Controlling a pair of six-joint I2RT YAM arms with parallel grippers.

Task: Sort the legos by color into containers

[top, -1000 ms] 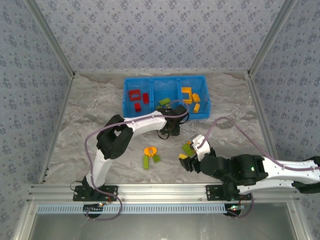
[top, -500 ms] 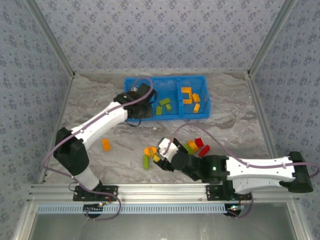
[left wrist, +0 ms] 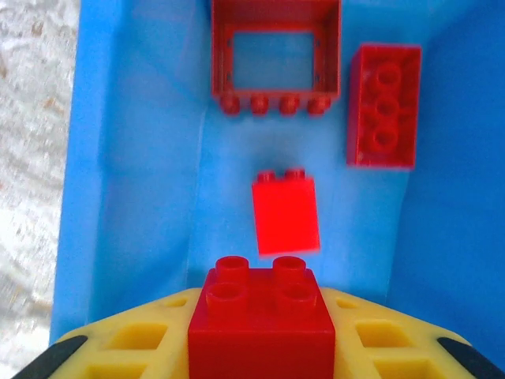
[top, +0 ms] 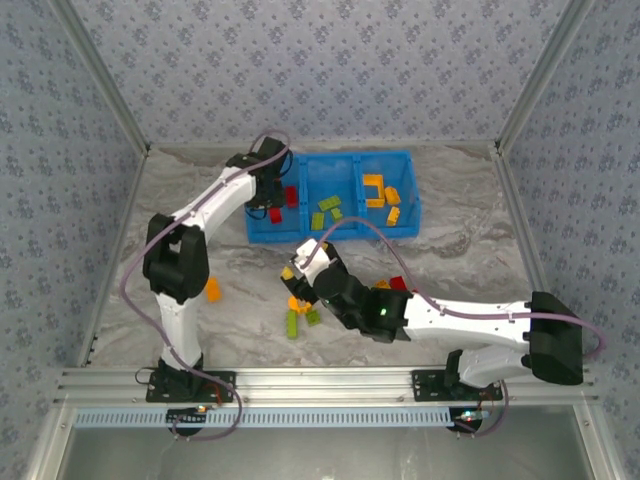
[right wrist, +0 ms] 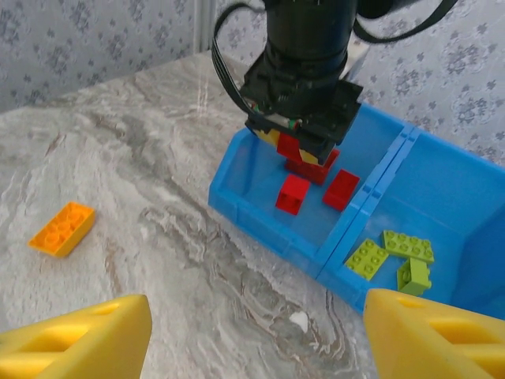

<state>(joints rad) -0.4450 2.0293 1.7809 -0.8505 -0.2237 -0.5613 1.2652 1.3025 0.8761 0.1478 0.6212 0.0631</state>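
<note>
My left gripper (top: pixel 268 196) hangs over the left compartment of the blue bin (top: pixel 404 232) and is shut on a red four-stud brick (left wrist: pixel 260 320), which sits between its yellow fingers (left wrist: pixel 134 343). Below it in that compartment lie a red open frame (left wrist: pixel 276 55), a red six-stud brick (left wrist: pixel 384 106) and a small red brick (left wrist: pixel 286 213). Lime green bricks (top: pixel 328 208) lie in the middle compartment, orange-yellow ones (top: pixel 378 190) in the right one. My right gripper (top: pixel 298 276) is open with nothing in it, high over the table in front of the bin, and faces the left gripper (right wrist: pixel 304 154).
Loose on the table lie an orange brick (top: pixel 212 290), an orange ring (top: pixel 300 302), two green bricks (top: pixel 292 325) and red bricks (top: pixel 398 285) beside the right forearm. Patterned walls close in the table's back and sides.
The left gripper has swung left from in front of the middle compartment to over the left one. The right arm has reached left, from the table's right side to its centre.
</note>
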